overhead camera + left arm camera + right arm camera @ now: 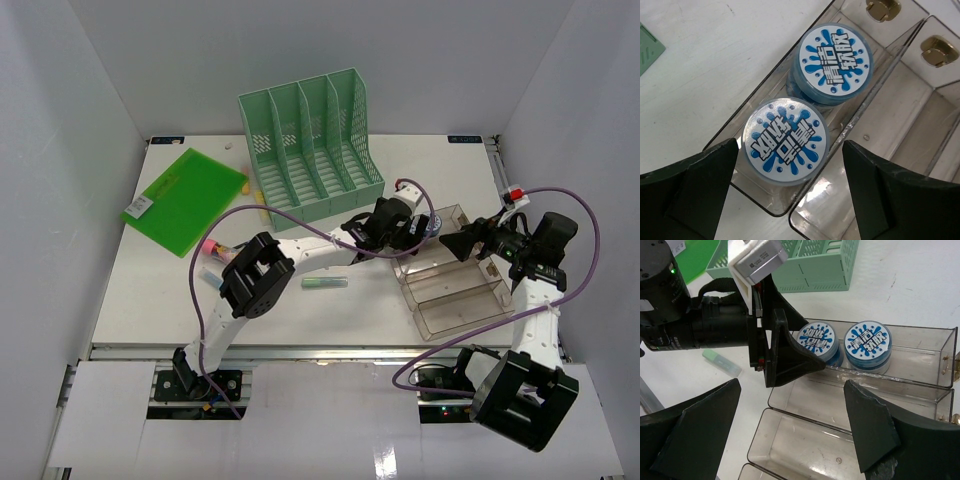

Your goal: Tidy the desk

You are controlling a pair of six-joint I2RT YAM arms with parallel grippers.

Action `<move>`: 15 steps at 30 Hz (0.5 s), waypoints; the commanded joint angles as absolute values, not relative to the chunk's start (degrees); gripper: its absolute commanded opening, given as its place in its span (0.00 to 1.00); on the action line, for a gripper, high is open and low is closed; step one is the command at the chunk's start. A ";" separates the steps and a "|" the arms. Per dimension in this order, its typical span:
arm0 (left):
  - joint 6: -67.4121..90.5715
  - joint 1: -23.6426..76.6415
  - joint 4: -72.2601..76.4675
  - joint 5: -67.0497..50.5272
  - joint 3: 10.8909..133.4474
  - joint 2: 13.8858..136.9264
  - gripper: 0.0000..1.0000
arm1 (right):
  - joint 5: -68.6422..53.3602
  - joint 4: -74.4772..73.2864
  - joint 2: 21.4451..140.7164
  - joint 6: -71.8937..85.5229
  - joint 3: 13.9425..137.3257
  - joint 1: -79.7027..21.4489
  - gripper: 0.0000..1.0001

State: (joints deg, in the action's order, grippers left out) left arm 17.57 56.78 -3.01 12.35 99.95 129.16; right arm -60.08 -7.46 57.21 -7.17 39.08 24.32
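While both claws are held spread wide with nothing pinched, the left gripper [790, 145] is hung over a clear, hard-plastic stepped tray [892, 95]. A round tub [785, 141] with a glossy flat lid, printed in blue splashes and white characters, is seen directly beneath the claw. It sits between the dark wedge-shaped fingers [695, 185], with a gap on each side. A second tub [836, 59] of the same make is set just beyond the first, in the same narrow compartment. The right gripper [790, 385] is pointed at the tray from the opposite side, above its other compartments. The desk [300, 320], flat matte white, is spread beneath both claws and under the tray. A green slotted file rack [310, 140] is stood beyond and left of the left claw. A thin pale-green stick [325, 284] is laid short of the claw, beside the forearm.
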 commanded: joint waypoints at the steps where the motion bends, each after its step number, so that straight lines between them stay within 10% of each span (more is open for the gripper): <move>1: 16.39 57.30 -1.56 10.82 102.01 120.65 0.98 | -62.35 -6.67 57.39 -8.84 38.68 24.52 0.90; 15: 16.65 53.77 -6.33 9.31 71.29 86.58 0.98 | -81.97 -30.28 58.68 -41.87 42.17 20.57 0.90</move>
State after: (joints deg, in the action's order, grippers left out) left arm 15.40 56.18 -2.81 10.57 87.11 105.75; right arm -75.38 -17.18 58.85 -22.88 39.08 23.72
